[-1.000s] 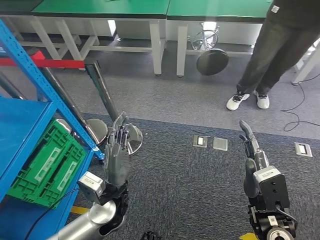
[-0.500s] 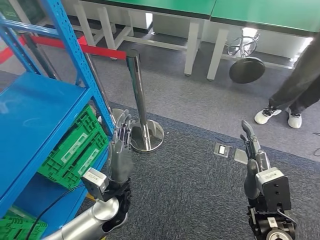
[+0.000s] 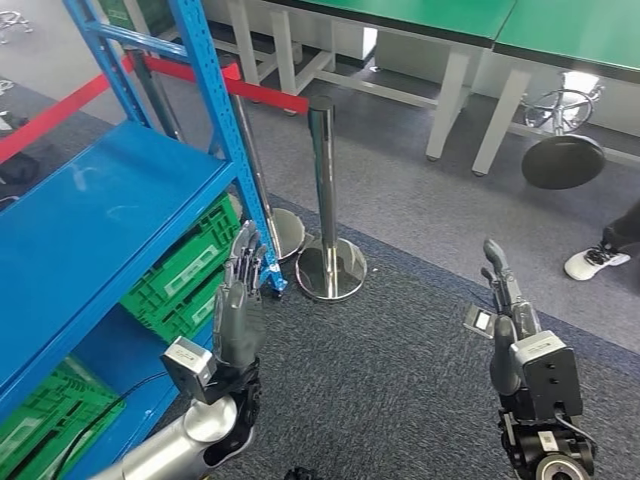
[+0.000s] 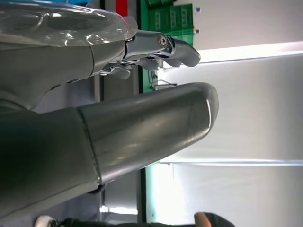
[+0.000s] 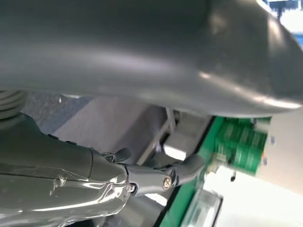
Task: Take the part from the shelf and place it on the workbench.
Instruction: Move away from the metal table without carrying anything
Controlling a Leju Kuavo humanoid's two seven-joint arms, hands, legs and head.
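- view swung toward the blue shelf (image 3: 113,215), now larger at left than a second ago; camera turn, not movement of things.
- read as approach step, pickup not yet begun.
- left hand (image 3: 238,310): raised, fingers straight and apart, holding nothing.
- right hand (image 3: 507,300): raised, fingers extended, holding nothing.
- part: cannot tell which; green crates (image 3: 185,280) on lower shelf level, just beside left hand.
- green workbench (image 3: 468,20) well beyond, behind chrome post (image 3: 324,190).
- person's shoe (image 3: 592,262) shifted to right edge.

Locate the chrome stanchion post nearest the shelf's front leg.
In the head view, the chrome stanchion post stands on the grey carpet just right of the blue shelf, ahead of the left hand.
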